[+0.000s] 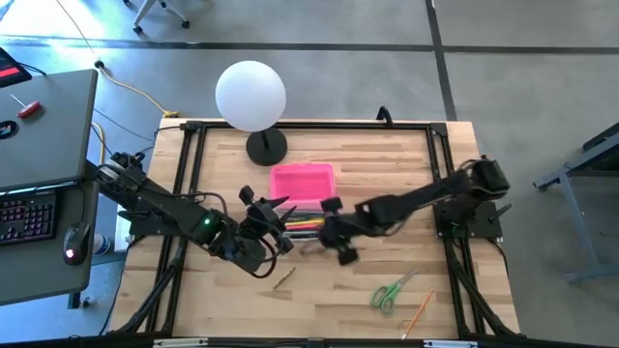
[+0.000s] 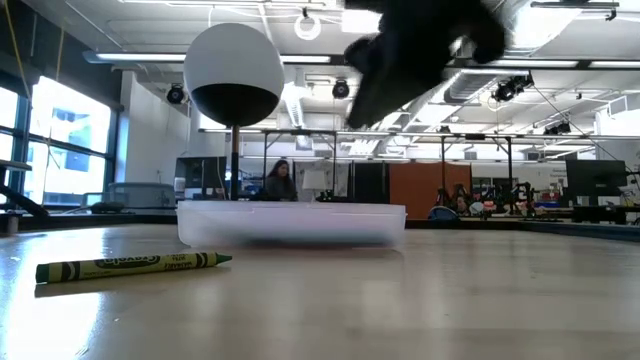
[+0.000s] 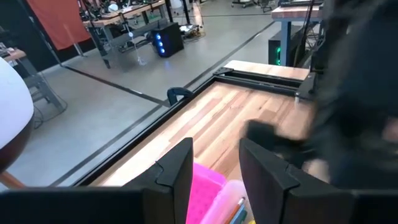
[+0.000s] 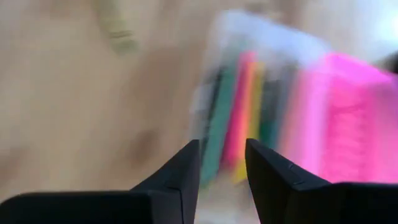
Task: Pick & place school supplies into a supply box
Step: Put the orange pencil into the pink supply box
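Pink is what I steer by: the supply box [image 1: 302,198] sits near the middle of the table [image 1: 387,155], its bright lid [image 1: 302,180] swung open toward the globe lamp [image 1: 251,95], and a row of coloured pens and pencils [image 1: 306,224] already lies in the clear tray. My right wrist camera shows those sticks [image 4: 239,121] blurred but readable as green, pink-red, yellow and dark, lying side by side.

Both grippers flank the tray. My left gripper [image 1: 274,217] hangs at the box's left edge, fingers parted with nothing between them, and in its wrist view the pink lid [image 3: 208,190] shows through the gap. My right gripper [image 1: 334,232] sits at the tray's other end, fingers also apart and empty.

I judge we are between picks, with several items in and three left out. A green crayon [image 1: 282,280] lies on the wood nearer the front edge, in front of the left gripper; the low camera reads its wrapper clearly [image 2: 133,266]. Green-handled scissors [image 1: 392,291] and an orange pencil [image 1: 418,311] lie well apart from the box toward the front right.

Next I would send the right arm out to the scissors or pencil, come down over the middle, and close across the narrow width. The crayon suits the left arm.
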Controlling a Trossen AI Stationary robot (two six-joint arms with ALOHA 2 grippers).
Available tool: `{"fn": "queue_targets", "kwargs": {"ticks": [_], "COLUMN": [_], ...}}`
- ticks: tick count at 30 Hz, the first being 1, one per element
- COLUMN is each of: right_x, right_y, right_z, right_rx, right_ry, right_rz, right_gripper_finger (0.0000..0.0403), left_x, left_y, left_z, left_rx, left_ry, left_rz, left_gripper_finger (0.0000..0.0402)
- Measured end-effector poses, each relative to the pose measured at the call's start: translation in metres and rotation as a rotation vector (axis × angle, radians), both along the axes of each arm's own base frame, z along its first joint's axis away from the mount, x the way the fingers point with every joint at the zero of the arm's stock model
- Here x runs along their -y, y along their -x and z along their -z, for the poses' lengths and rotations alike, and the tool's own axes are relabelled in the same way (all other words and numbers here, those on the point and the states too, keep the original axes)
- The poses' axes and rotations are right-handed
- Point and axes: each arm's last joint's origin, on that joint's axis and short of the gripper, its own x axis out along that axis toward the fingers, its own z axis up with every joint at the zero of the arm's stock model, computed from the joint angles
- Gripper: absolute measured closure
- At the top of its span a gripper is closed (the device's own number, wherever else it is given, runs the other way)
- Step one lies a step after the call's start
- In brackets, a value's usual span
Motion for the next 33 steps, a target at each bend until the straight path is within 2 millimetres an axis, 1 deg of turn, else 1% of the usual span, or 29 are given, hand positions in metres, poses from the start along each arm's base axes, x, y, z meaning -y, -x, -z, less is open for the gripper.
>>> {"fn": "queue_targets", "kwargs": {"ticks": [2, 4, 8, 12, 15, 18, 20, 24, 27, 30, 33], "right_x": [-0.018, -0.034, -0.055, -0.07, -0.084, -0.098, -0.106, -0.114, -0.115, -0.115, -0.118], "right_y": [0.019, 0.04, 0.085, 0.13, 0.158, 0.178, 0.19, 0.211, 0.225, 0.238, 0.245], "right_z": [-0.01, -0.016, -0.02, -0.012, 0.003, 0.026, 0.04, 0.061, 0.072, 0.081, 0.082], "right_rx": [-0.023, -0.027, -0.002, -0.009, -0.019, -0.019, 0.015, 0.104, 0.115, 0.071, 0.033], "right_ry": [-0.041, -0.042, -0.095, -0.189, -0.249, -0.352, -0.42, -0.489, -0.501, -0.483, -0.502], "right_rz": [-0.066, -0.11, -0.058, -0.01, -0.079, -0.17, -0.231, -0.341, -0.398, -0.45, -0.508], "right_gripper_finger": [0.0302, 0.0307, 0.0313, 0.0311, 0.0312, 0.0316, 0.0318, 0.0325, 0.0329, 0.0329, 0.0329], "left_x": [0.0, 0.0, 0.0, 0.0, 0.0, 0.0, 0.0, 0.001, 0.002, 0.002, 0.003], "left_y": [0.0, 0.0, 0.0, 0.0, 0.0, 0.0, -0.001, -0.001, -0.002, -0.002, -0.002], "left_z": [0.0, 0.0, 0.0, 0.0, 0.0, 0.0, 0.0, -0.001, 0.0, 0.0, 0.0], "left_rx": [-0.002, -0.001, -0.001, 0.001, 0.009, 0.016, 0.022, 0.041, 0.045, 0.054, 0.067], "left_ry": [0.002, 0.003, 0.003, 0.005, 0.014, 0.022, 0.026, 0.063, 0.092, 0.127, 0.163], "left_rz": [0.004, 0.004, 0.004, 0.005, 0.002, 0.0, 0.0, 0.012, 0.029, 0.042, 0.049], "left_gripper_finger": [0.0241, 0.0241, 0.0241, 0.0241, 0.0241, 0.0241, 0.0241, 0.0241, 0.0241, 0.0241, 0.0241]}}
